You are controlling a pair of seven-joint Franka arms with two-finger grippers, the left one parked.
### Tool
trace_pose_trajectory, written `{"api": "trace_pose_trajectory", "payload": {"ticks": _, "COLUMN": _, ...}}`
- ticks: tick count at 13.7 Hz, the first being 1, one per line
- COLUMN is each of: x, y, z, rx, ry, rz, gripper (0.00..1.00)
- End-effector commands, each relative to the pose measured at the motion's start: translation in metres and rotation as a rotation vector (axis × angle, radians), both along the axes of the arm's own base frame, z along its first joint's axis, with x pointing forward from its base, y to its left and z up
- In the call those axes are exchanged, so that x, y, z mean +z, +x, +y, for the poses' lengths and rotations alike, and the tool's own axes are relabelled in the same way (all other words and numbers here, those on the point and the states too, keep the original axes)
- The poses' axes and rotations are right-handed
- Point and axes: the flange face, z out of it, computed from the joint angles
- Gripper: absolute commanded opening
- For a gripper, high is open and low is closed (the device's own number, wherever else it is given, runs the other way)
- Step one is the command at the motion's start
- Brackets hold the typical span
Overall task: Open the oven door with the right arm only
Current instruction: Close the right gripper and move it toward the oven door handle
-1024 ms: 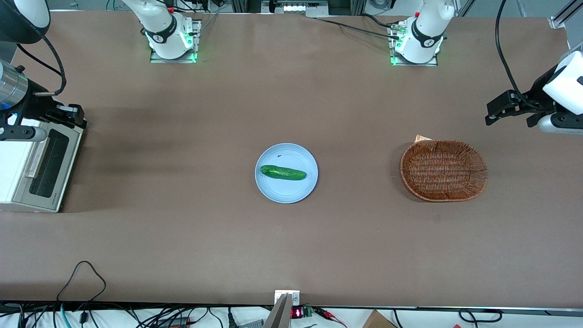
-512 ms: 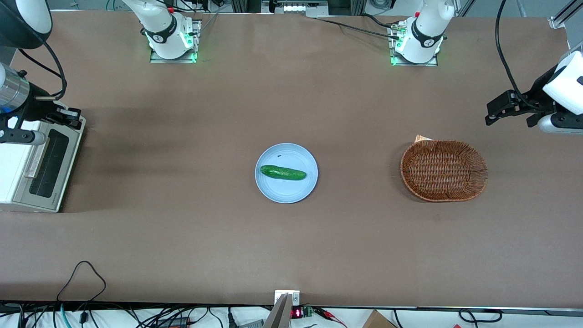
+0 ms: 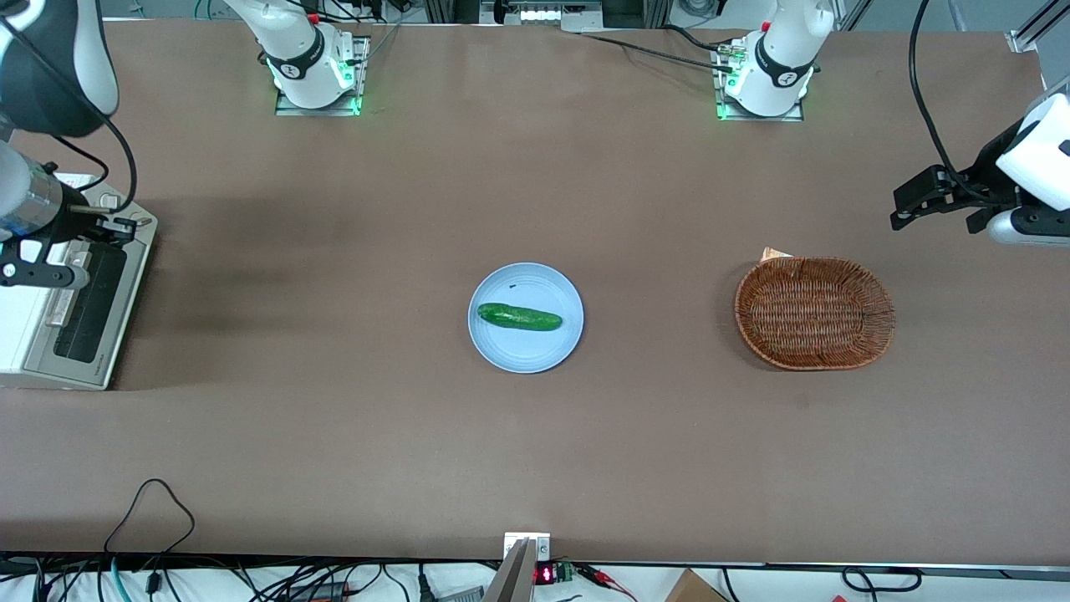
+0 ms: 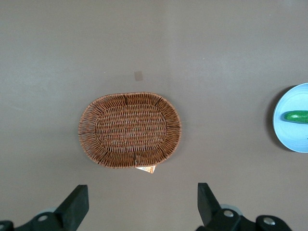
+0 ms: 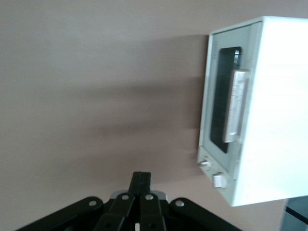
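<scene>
The gripper (image 5: 141, 185), fingers pressed together and empty, hangs above the oven's top edge near the closed door (image 3: 84, 305), so it may slip past the handle (image 5: 235, 106).

End effector (image 5: 140, 185) closed, raised.

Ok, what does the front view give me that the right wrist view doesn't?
Front only: the blue plate with the cucumber, the wicker basket, and the right arm itself.
Right wrist only: the oven door uncovered end to end; in the front view the arm hides part of it.
Both: the door, shut, its bar handle, and the end effector, closed, near the oven but off the handle.
</scene>
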Motion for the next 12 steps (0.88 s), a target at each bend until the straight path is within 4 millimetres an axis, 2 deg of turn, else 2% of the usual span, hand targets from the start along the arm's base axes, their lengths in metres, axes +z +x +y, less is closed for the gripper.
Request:
{"api": "trace_pose_trajectory", "payload": {"ticks": 1, "x": -0.017, "y": 0.006, "z": -0.017, "rx": -0.008, "ry": -0.093, "rz": 0.024, "gripper": 0.00}}
{"api": "trace_pose_trajectory", "payload": {"ticks": 5, "x": -0.042, "y": 0.017, "z": -0.037, "rx": -0.066, "ry": -0.162, "rz": 0.008, "gripper": 0.00}}
{"api": "trace_pose_trajectory", "payload": {"ticks": 9, "x": -0.069, "y": 0.028, "z": -0.054, "rx": -0.044, "ry": -0.242, "rz": 0.023, "gripper": 0.00}}
{"api": "trace_pose_trajectory", "payload": {"ticks": 11, "x": -0.088, "y": 0.037, "z": -0.059, "rx": -0.082, "ry": -0.247, "rz": -0.021, "gripper": 0.00}}
{"api": "trace_pose_trajectory", "payload": {"ticks": 12, "x": -0.094, "y": 0.039, "z": -0.073, "rx": -0.086, "ry": -0.270, "rz": -0.023, "gripper": 0.00}}
